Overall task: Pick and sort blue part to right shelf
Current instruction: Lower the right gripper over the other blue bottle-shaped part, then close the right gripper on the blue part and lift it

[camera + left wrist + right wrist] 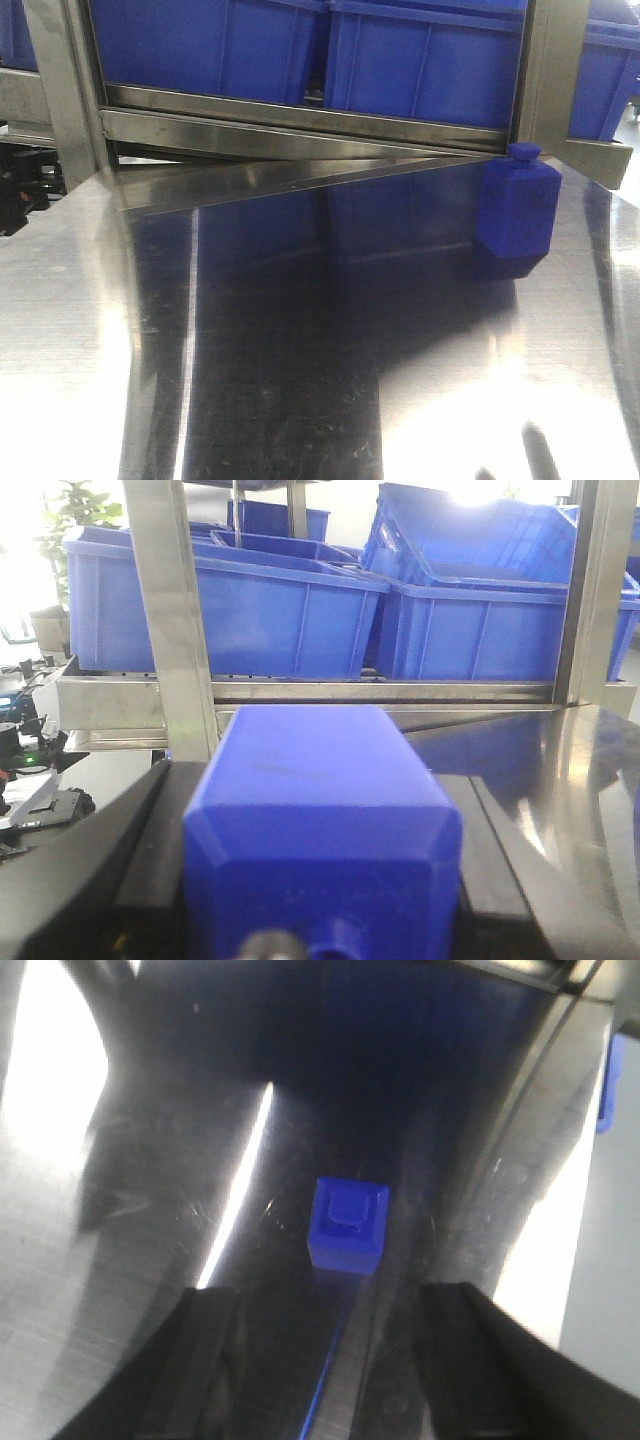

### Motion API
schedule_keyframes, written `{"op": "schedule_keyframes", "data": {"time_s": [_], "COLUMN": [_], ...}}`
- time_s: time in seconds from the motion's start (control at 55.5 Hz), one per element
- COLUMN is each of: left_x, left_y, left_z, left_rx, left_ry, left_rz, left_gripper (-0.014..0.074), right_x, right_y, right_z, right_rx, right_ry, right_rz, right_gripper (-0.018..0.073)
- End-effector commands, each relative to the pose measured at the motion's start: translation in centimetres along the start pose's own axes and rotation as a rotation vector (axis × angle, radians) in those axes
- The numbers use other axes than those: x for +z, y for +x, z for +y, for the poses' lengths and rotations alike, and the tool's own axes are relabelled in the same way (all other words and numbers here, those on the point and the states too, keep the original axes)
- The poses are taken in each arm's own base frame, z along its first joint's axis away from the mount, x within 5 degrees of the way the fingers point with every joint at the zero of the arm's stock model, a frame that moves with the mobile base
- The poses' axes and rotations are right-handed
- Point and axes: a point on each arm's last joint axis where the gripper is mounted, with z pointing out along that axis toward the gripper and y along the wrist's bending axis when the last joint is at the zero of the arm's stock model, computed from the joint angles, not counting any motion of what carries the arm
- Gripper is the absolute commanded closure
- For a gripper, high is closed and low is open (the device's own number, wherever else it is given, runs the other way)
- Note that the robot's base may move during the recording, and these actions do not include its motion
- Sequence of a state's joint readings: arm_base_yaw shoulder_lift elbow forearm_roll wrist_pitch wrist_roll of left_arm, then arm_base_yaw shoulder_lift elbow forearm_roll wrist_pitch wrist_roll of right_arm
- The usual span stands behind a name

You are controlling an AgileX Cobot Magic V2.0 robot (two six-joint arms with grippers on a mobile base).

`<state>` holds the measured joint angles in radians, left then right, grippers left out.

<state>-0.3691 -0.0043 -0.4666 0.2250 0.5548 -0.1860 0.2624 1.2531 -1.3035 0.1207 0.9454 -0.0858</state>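
Note:
A blue part [320, 810], a blocky piece with bevelled edges, fills the left wrist view, with my left gripper [320, 890] shut on it. Its black fingers [100, 870] press against both sides, and it is held in front of the shelf. Another blue part [518, 210] stands upright on the steel table at the right, by a shelf post. The right wrist view shows this part [346, 1225] from above. My right gripper [330, 1360] hovers open above it, holding nothing, with the part beyond its fingertips. Neither gripper appears in the front view.
Blue bins [420, 60] sit on the steel shelf [300, 125] behind the table, and another bin [605, 80] sits further right. Upright steel posts [175, 620] frame the shelf. Black equipment [25, 185] lies at the table's left edge.

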Motion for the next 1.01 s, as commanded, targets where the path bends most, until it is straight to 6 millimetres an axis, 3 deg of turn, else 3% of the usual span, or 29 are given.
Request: {"op": "schedule_keyframes", "data": {"time_s": [0.0, 0.27, 0.594, 0.99], "left_x": [-0.7, -0.7, -0.7, -0.7], "left_y": [-1.4, -1.3, -1.3, -1.3], "left_z": [0.0, 0.0, 0.0, 0.0], "left_rx": [-0.007, -0.007, -0.007, -0.007], "left_ry": [0.014, 0.011, 0.012, 0.012], "left_rz": [-0.099, -0.091, -0.093, -0.093], "left_gripper": [0.0335, 0.0335, 0.0335, 0.0335], "right_x": [0.3, 6.9, 12.5, 17.6], "right_y": [-2.2, -3.9, -3.9, -2.4], "right_z": [0.4, -0.7, -0.1, -1.6], "right_rx": [-0.053, -0.127, -0.049, -0.036], "right_ry": [-0.011, 0.119, 0.025, 0.067], "right_rz": [-0.003, 0.338, 0.353, 0.458], "right_gripper": [-0.0008, -0.0041, -0.004, -0.0039]}}
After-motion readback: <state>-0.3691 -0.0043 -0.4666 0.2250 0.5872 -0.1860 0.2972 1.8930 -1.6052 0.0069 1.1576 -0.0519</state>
